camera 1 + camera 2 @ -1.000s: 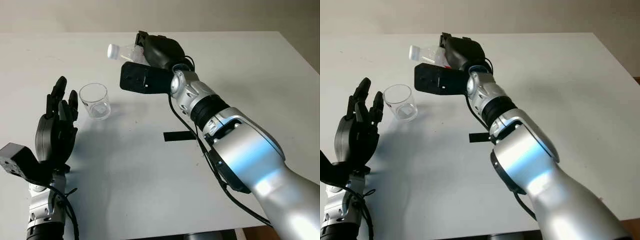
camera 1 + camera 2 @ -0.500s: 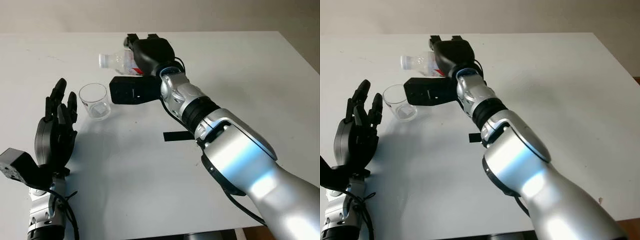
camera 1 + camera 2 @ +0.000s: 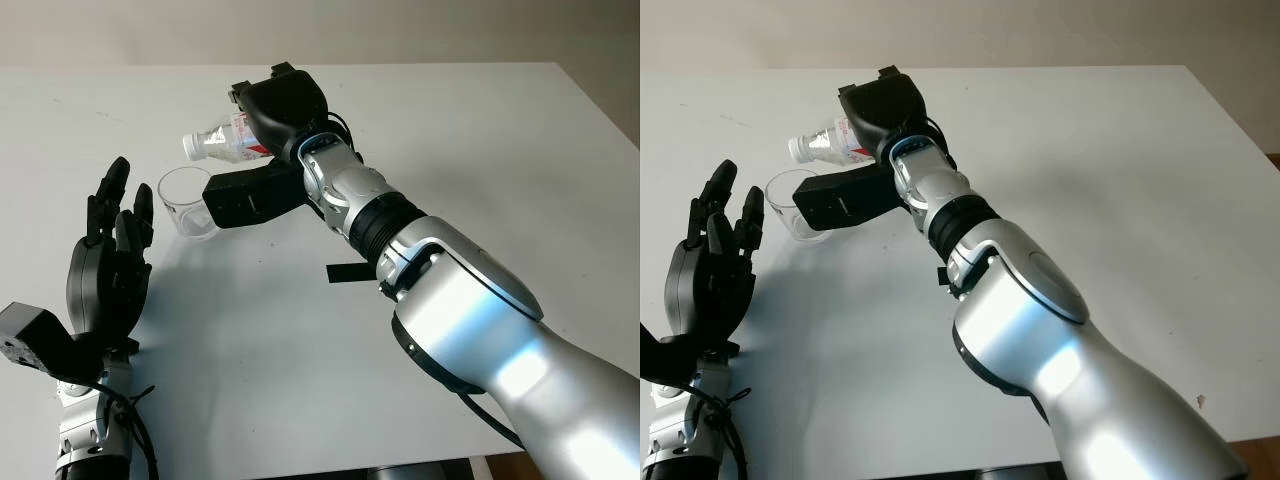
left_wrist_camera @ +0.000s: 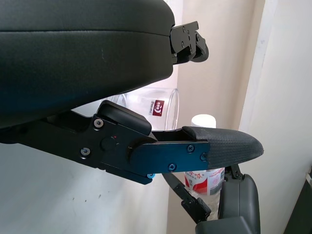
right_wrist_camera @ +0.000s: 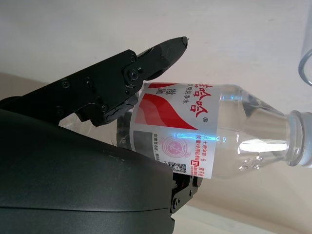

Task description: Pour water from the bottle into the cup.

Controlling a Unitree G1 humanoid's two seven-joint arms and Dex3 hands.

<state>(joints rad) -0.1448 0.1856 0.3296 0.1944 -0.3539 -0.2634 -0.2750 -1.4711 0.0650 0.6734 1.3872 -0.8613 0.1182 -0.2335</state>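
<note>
A clear plastic bottle (image 3: pixel 222 146) with a red and white label lies tilted in my right hand (image 3: pixel 264 118), which is shut on its body. Its neck points left and slightly down, just above the far rim of the clear cup (image 3: pixel 185 201). The cup stands upright on the white table (image 3: pixel 480 140). In the right wrist view the bottle (image 5: pixel 209 139) crosses the palm, with the cup's rim (image 5: pixel 307 48) at the edge. My left hand (image 3: pixel 108 265) is open, raised near the table's front left, a short way in front of the cup. The left wrist view looks past it at the cup (image 4: pixel 151 105).
A short strip of black tape (image 3: pixel 345 272) lies on the table in front of the right forearm. The table's right edge (image 3: pixel 600 110) runs along the far right. The right arm reaches across the middle of the table.
My right hand has moved left toward the cup, tipping the bottle's neck lower until it hangs over the rim. The left hand has hardly moved.
</note>
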